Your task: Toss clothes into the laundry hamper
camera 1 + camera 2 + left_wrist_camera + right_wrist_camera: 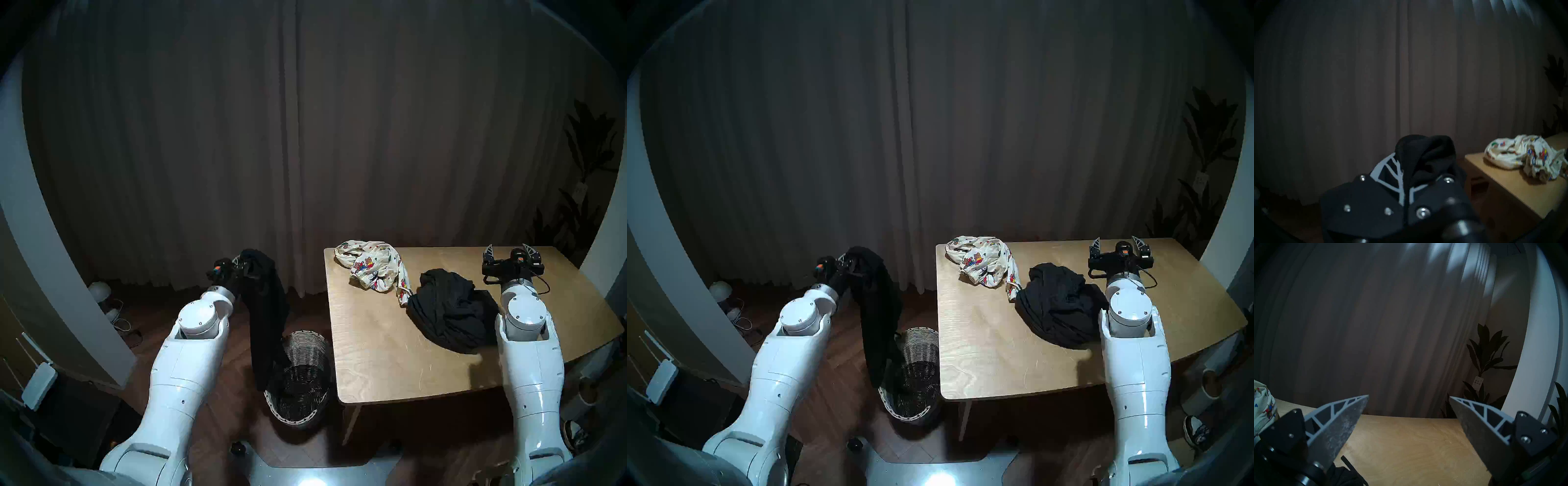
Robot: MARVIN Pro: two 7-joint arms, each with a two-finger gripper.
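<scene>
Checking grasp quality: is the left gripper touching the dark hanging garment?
Touching. In the left wrist view the left gripper has its jaws pinched shut on a fold of the dark hanging garment, with no gap.

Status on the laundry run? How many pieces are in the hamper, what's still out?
Done: nothing visibly in the laundry hamper yet; its inside is dark, so not certain. In hand: left gripper is shut on a dark garment that hangs down to the hamper's rim. Left: the cream bear-print garment and the black garment lie on the table. Right gripper is open and empty above the table.
</scene>
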